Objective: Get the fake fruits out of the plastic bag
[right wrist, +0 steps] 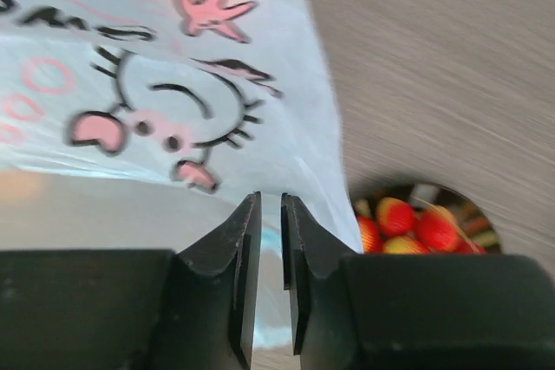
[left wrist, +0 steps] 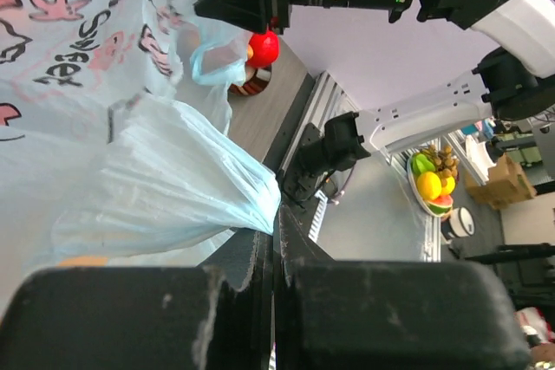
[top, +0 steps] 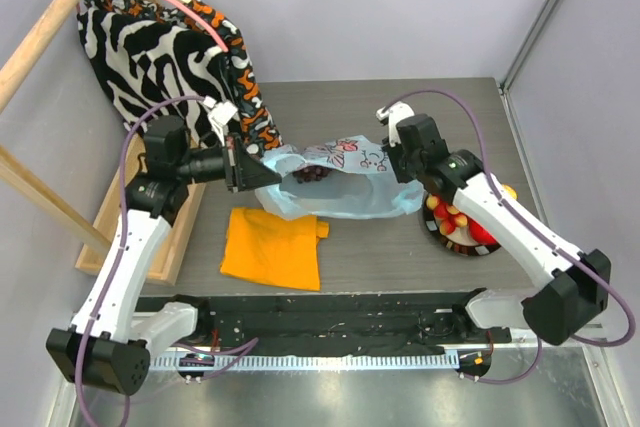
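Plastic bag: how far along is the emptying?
Done: several fake fruits sit in the dish at right. In hand: left gripper pinches an edge of the plastic bag; right gripper hovers slightly open at its other end. Left: a dark grape bunch shows inside the bag.

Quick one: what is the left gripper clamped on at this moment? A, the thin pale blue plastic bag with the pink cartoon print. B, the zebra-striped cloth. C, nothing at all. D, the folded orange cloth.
A: in the left wrist view the left gripper is pinched shut on a bunched fold of the thin pale blue plastic bag.
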`<action>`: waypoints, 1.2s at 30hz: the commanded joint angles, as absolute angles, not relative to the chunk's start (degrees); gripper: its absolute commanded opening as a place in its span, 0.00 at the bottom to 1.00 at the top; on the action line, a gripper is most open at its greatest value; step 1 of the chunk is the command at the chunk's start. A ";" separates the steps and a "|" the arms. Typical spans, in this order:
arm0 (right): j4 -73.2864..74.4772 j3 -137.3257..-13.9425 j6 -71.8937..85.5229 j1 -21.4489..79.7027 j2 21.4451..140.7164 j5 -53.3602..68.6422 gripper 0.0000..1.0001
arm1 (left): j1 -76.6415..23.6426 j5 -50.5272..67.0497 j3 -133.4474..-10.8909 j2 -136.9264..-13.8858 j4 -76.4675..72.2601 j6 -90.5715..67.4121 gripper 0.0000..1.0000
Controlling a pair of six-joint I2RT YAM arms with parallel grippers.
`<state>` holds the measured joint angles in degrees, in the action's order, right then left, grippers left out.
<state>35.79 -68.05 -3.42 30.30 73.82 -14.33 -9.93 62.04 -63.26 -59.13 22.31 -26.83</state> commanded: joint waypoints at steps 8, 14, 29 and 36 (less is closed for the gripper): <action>35.24 -78.74 -7.03 35.76 86.66 8.95 0.24 | -11.34 55.99 -63.63 -65.21 12.75 -33.66 0.00; 35.77 -81.11 -6.94 37.79 91.65 4.78 0.18 | -11.34 54.32 -63.54 -66.53 10.55 -35.76 0.00; 35.33 -96.41 -9.05 36.21 108.02 -6.51 0.26 | -11.78 55.37 -68.55 -71.28 7.65 -34.81 0.00; 39.20 -95.46 -16.51 37.88 106.70 -0.79 0.19 | -11.69 52.57 -69.79 -72.42 7.47 -34.54 0.00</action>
<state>36.77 -94.48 -10.87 36.23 109.23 -3.79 -11.62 54.39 -67.09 -71.88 10.11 -35.31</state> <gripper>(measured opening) 0.221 0.014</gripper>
